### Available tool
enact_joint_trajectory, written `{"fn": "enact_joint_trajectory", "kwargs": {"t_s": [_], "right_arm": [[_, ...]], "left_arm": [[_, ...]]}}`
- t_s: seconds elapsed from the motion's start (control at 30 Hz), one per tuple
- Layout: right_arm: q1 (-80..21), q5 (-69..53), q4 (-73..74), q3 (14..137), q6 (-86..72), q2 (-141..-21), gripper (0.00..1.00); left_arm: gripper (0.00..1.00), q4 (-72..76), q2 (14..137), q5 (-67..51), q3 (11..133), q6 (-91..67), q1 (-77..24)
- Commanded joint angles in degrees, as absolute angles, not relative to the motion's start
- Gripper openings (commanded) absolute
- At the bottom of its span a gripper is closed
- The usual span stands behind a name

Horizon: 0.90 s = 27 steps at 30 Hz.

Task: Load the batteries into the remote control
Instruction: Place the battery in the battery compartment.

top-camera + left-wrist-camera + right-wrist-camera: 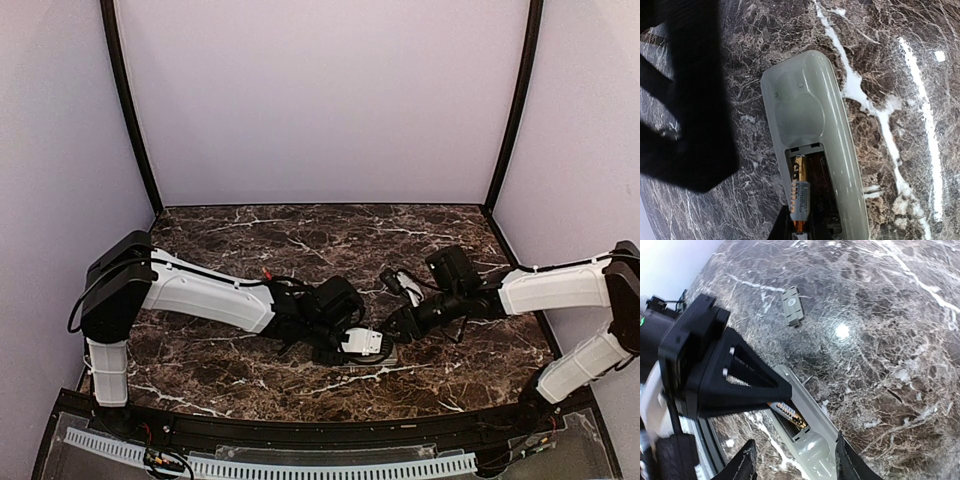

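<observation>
Desk of dark, white-veined marble is seen inside a pale-walled enclosure. The left arm and the right arm are stretched inward from their sides and are brought close together near the middle of the desk, a little toward the near edge.

The remote is laid flat on the desk beneath the two wrists, greyish back upward. From above it is largely hidden by them. Its battery bay is uncovered, and the rounded, closed part of the back is pointed away from the left wrist.

The left fingers are held over the open bay and are drawn together, clamped on the near end of a battery. The right fingers are held apart, one on each side of the remote's rounded end. Bare marble is seen between one finger and the casing. Whether the other finger is touching the casing cannot be told.

The cover, a small flat grey piece, is left lying on the desk well apart from the remote.

The battery, gold and pale grey, is lodged lengthwise in one side of the bay. The slot beside it is seen dark.
</observation>
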<state>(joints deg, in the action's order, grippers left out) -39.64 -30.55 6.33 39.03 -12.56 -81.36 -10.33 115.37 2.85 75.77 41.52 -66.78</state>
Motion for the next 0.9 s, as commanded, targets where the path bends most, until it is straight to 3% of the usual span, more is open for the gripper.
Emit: {"fn": "enact_joint_trajectory", "kwargs": {"t_s": [0.0,0.5,0.87], "right_arm": [[-38.8,-37.9,-16.4,30.4,-6.5,-80.0,0.51],[-40.2,-39.1,-46.2,23.4,-5.8,-96.2,0.43],[-43.7,-35.9,-46.6,22.6,-1.0,-98.5,0.36]], "left_arm": [[0.00,-7.2,119.4,0.2,72.4,39.9,-66.7],[0.00,-4.7,119.1,-2.7,70.1,38.0,-66.0],[0.00,-3.7,119.1,-3.3,68.5,36.6,-65.4]]}}
